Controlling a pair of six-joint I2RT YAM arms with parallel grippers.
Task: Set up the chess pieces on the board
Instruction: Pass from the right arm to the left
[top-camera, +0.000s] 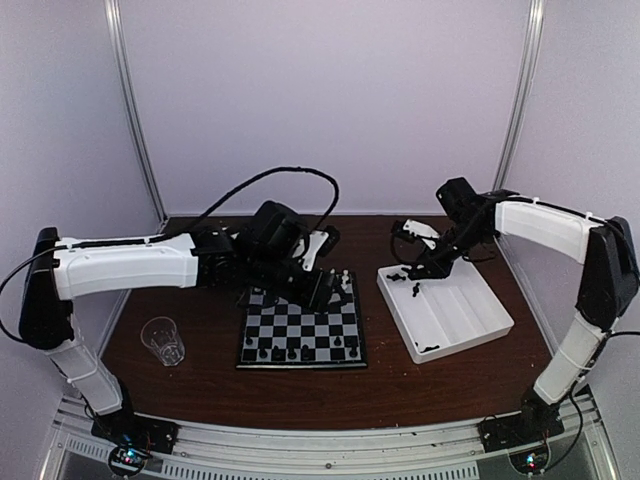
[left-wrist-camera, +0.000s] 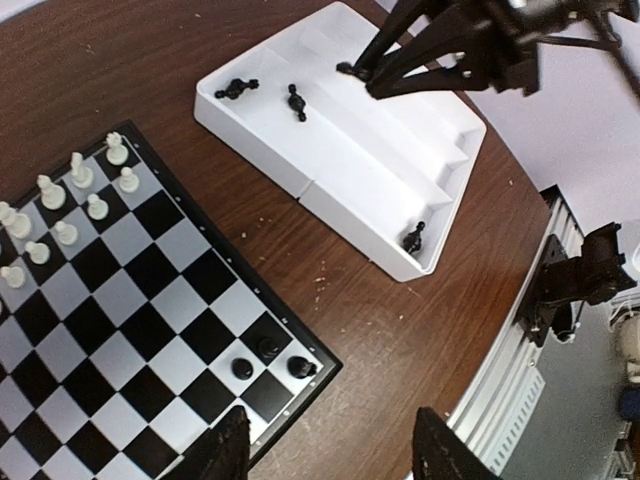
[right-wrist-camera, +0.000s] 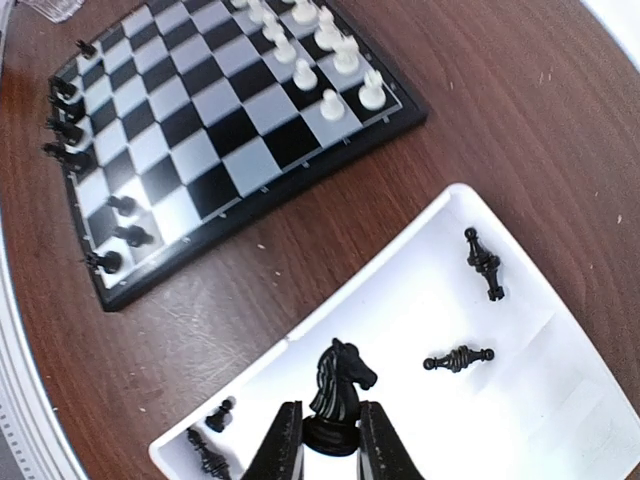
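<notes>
My right gripper (right-wrist-camera: 332, 445) is shut on the base of a black knight (right-wrist-camera: 341, 380), holding it upright just above the white tray (right-wrist-camera: 520, 420). More black chess pieces lie in the tray: two on their sides (right-wrist-camera: 483, 262) (right-wrist-camera: 458, 358) and a pawn (right-wrist-camera: 222, 413) and another piece near a corner. The board (top-camera: 300, 325) carries white chess pieces (left-wrist-camera: 80, 190) along its far side and black ones (left-wrist-camera: 268, 358) near its front edge. My left gripper (left-wrist-camera: 335, 455) hangs open and holds nothing, over the board's front right corner (left-wrist-camera: 320, 365).
A clear plastic cup (top-camera: 163, 340) stands on the brown table left of the board. The tray (top-camera: 470, 320) sits to the right of the board, with a strip of bare wood (left-wrist-camera: 330, 270) between them. An aluminium rail (top-camera: 330, 440) runs along the table's near edge.
</notes>
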